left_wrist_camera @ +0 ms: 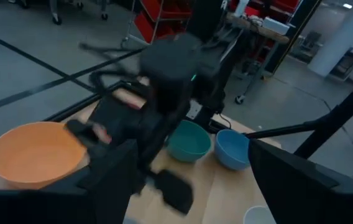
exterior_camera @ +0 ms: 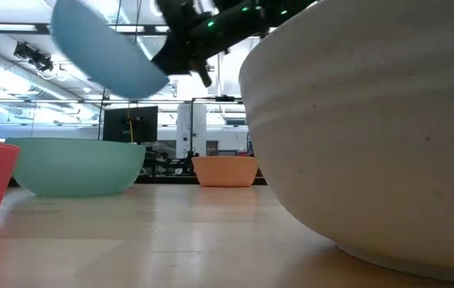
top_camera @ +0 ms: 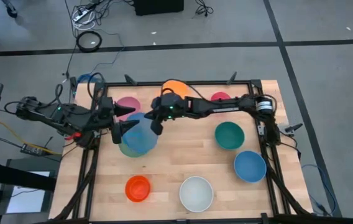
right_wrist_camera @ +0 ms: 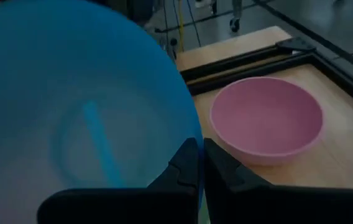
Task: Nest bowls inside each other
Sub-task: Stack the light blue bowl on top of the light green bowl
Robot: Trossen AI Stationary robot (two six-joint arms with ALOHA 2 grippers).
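My right gripper (right_wrist_camera: 200, 155) is shut on a light blue bowl (top_camera: 141, 134), which hangs tilted above a sage green bowl (exterior_camera: 75, 166) standing on its base on the table. My left gripper (top_camera: 122, 119) is open at the blue bowl's left side and touches nothing. A pink bowl (right_wrist_camera: 266, 121) stands just beyond. The other bowls stand on the table: orange (top_camera: 176, 86), magenta (top_camera: 220, 97), teal (top_camera: 229, 135), blue (top_camera: 250, 166), white (top_camera: 196, 193) and red-orange (top_camera: 138, 188). My right gripper pinches the light blue bowl's rim (right_wrist_camera: 186, 134) on its right side, one finger inside the bowl and one outside. The fingers come from the table's right, slanting a little down. The bowl is lifted clear and tilted (exterior_camera: 107, 48) above the sage green bowl.
A black frame (top_camera: 270, 143) runs along the table's edges. The white bowl (exterior_camera: 371, 136) fills the low view's right side. Bare wood lies in the table's middle, between the teal and red-orange bowls.
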